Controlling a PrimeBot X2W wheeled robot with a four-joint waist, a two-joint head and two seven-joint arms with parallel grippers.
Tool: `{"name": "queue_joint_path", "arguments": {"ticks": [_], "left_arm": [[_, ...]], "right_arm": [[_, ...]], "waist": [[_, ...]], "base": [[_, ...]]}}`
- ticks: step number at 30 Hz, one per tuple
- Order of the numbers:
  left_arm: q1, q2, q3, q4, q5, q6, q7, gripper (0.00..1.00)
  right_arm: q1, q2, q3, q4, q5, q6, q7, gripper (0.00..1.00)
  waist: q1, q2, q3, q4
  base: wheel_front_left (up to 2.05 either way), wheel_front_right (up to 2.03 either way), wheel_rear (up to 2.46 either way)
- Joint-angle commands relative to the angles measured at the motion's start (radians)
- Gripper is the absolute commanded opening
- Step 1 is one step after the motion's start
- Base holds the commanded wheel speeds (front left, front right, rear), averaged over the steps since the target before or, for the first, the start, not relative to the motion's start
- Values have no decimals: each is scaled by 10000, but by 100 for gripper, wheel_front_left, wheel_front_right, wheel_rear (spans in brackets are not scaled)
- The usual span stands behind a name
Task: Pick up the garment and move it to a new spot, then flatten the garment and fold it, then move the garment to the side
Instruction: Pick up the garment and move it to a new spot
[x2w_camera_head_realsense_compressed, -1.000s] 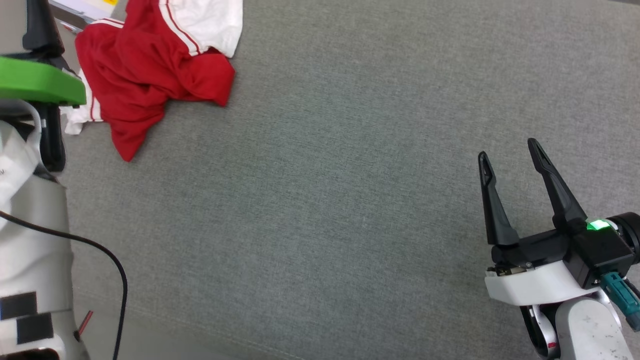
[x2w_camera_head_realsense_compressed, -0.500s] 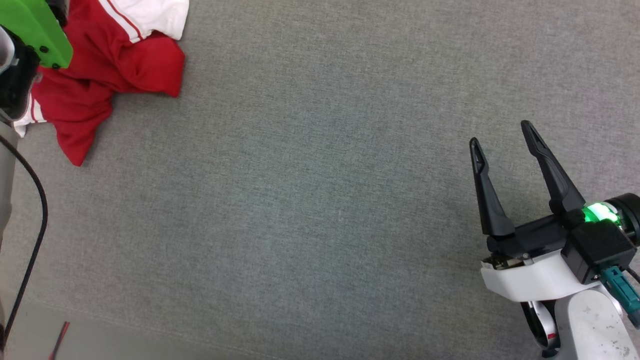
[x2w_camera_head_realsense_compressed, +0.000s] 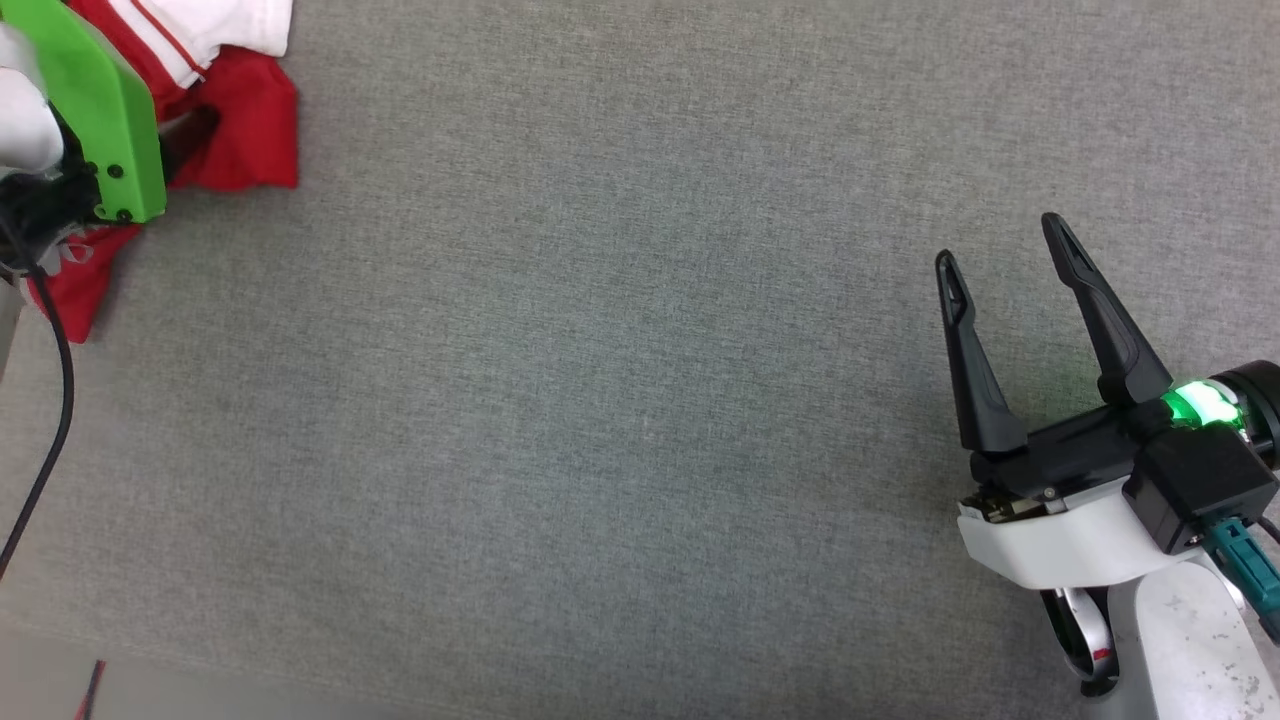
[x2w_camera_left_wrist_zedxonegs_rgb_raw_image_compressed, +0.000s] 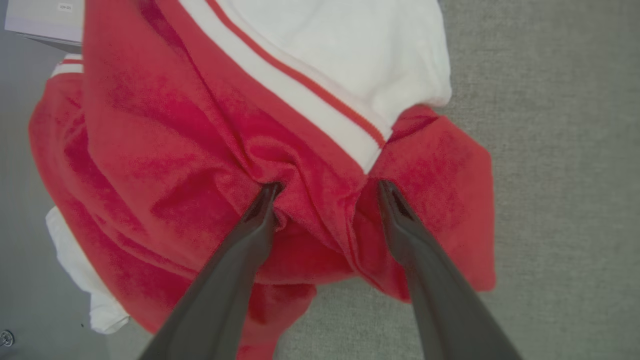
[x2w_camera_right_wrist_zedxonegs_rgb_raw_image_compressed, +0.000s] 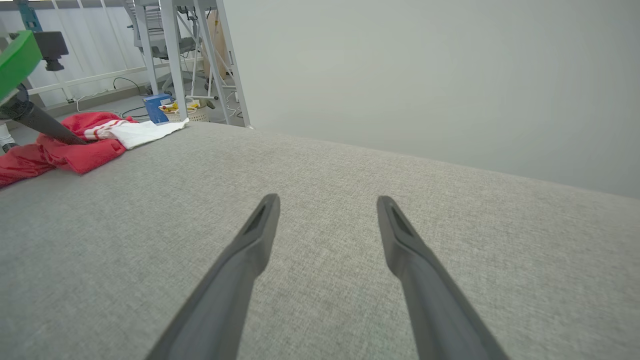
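The garment (x2w_camera_head_realsense_compressed: 250, 140), red with a white sleeve and thin stripes, lies crumpled at the table's far left corner. In the left wrist view, the garment (x2w_camera_left_wrist_zedxonegs_rgb_raw_image_compressed: 175, 125) sits under my left gripper (x2w_camera_left_wrist_zedxonegs_rgb_raw_image_compressed: 327, 187). That gripper is open, with both fingertips pressed into the red fabric and a raised fold between them. Its green mount and one dark finger mark my left gripper (x2w_camera_head_realsense_compressed: 185, 135) in the head view. My right gripper (x2w_camera_head_realsense_compressed: 1000, 245) hovers open and empty over bare table at the lower right. The right wrist view shows the right gripper (x2w_camera_right_wrist_zedxonegs_rgb_raw_image_compressed: 325, 200) well away from the garment (x2w_camera_right_wrist_zedxonegs_rgb_raw_image_compressed: 75, 150).
The grey fabric-covered table (x2w_camera_head_realsense_compressed: 600, 350) stretches between the two arms; its near edge (x2w_camera_head_realsense_compressed: 200, 680) runs along the lower left. A black cable (x2w_camera_head_realsense_compressed: 50, 400) hangs at the left. Beyond the far corner stand white table legs (x2w_camera_right_wrist_zedxonegs_rgb_raw_image_compressed: 172, 50) and a blue box (x2w_camera_right_wrist_zedxonegs_rgb_raw_image_compressed: 155, 107).
The head camera has moved, shifting the table and garment left in its view. My left gripper has come down onto the garment, fingers now in the fabric. The right gripper stays open, barely moved.
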Motion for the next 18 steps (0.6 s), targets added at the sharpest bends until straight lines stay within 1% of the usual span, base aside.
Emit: {"name": "queue_joint_path", "arguments": {"ticks": [1, 6, 7, 8, 9, 13, 18], "left_arm": [[40, 1, -220, 113, -43, -26, 167, 100], [272, -24, -870, 276, -234, -26, 418, 100], [302, 14, -1018, 308, -229, -26, 432, 37], [310, 46, -1116, 329, -233, -26, 386, 9], [319, 54, -1177, 365, -320, -26, 310, 0], [203, 161, -1150, 475, -598, -26, -449, 0], [-133, 557, -1464, 308, -486, -26, -1523, 0]], "right_arm": [[-247, 3, 33, -53, -25, -9, -47, 100], [-402, 60, 13, -28, 36, -9, -47, 100], [-415, 69, 20, -20, 42, -9, -47, 100], [-423, 77, 25, -12, 47, -9, -47, 100], [-429, 88, 21, 5, 56, -9, -47, 100], [-365, 144, 11, 101, 138, -9, -47, 100], [-261, 203, 154, 265, 267, -9, -47, 100]], "waist": [[-1, -1, 233, -180], [-1, -1, 433, -335], [-1, -1, 445, -359], [-1, -1, 448, -374], [-1, -1, 429, -384], [-1, -1, 168, -332], [-1, -1, -444, -180]], "base": [[0, 0, 0], [0, 0, 0], [0, 0, 0], [0, 0, 0], [0, 0, 0], [0, 0, 0], [0, 0, 0]]}}
